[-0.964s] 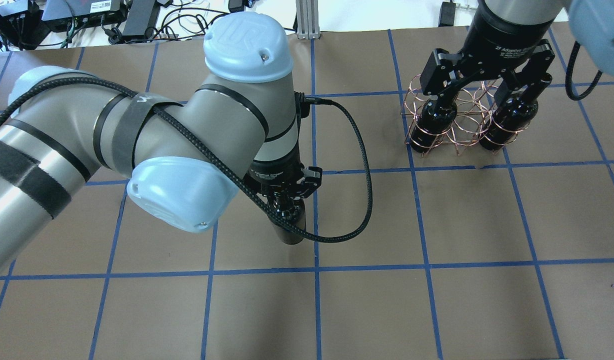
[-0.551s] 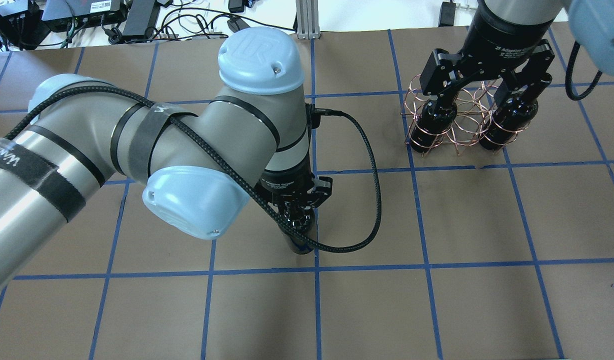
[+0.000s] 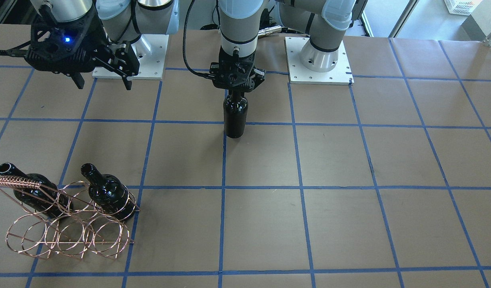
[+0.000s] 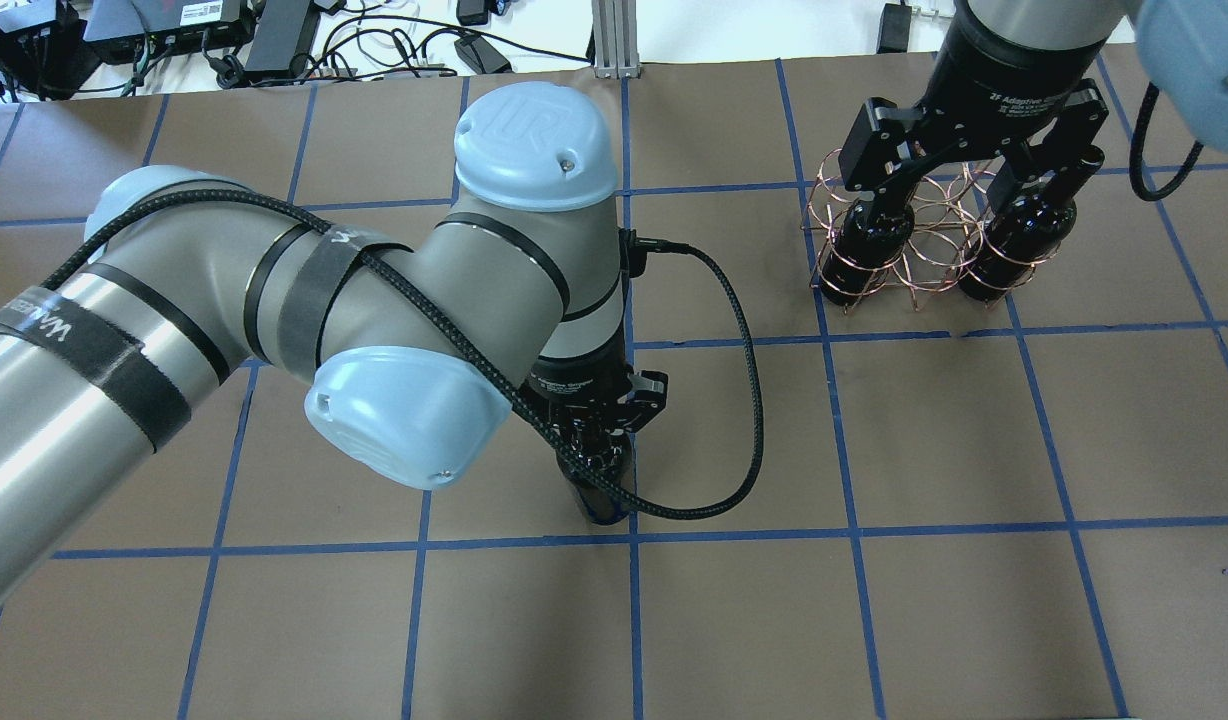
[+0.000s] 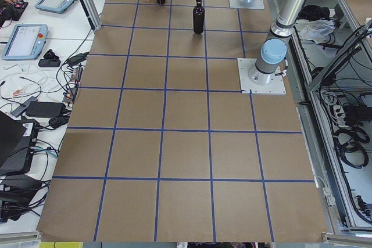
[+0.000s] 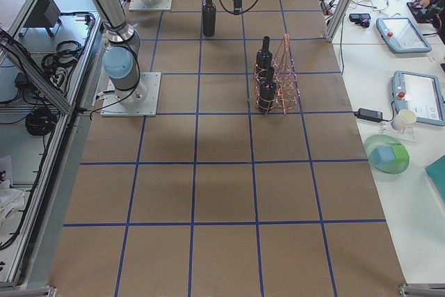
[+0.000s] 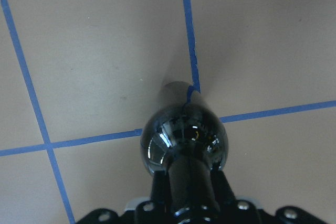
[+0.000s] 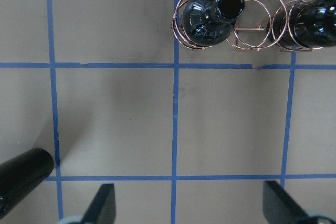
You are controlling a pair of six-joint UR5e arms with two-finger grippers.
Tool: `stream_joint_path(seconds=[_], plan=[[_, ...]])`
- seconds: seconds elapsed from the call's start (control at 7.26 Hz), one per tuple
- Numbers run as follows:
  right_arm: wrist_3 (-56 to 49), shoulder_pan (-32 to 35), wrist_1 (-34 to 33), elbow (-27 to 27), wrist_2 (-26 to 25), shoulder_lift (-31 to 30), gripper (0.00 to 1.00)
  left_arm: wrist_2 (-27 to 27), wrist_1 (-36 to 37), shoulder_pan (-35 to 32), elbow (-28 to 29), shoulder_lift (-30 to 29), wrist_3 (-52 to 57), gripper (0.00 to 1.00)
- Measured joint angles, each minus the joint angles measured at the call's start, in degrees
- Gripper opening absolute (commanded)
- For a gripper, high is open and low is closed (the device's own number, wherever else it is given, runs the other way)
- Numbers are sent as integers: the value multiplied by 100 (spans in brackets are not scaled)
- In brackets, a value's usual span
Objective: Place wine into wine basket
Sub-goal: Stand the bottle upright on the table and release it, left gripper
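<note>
Black wine [image 3: 235, 118] in left hand [image 3: 236, 89], still clear of the wine basket [image 3: 69, 224].

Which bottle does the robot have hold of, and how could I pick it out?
Look to the middle of the brown table, where an arm reaches down. Its pincer grips a black bottle by the neck. It is upright and alone; the other two bottles sit in a copper wire basket off to one side.
</note>
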Motion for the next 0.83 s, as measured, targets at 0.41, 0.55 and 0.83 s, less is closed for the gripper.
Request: stream_joint_path(seconds=[0.41,0.55,0.83], plan=[[2,-1,0,0,2,0,100,-16,153,1,-23,-83,4,0],[5,-1,0,0,4,0,100,-2,160,3,-27,-92,15,0],[8,-1,0,0,5,0,100,27,164,7,-38,-98,41,0]])
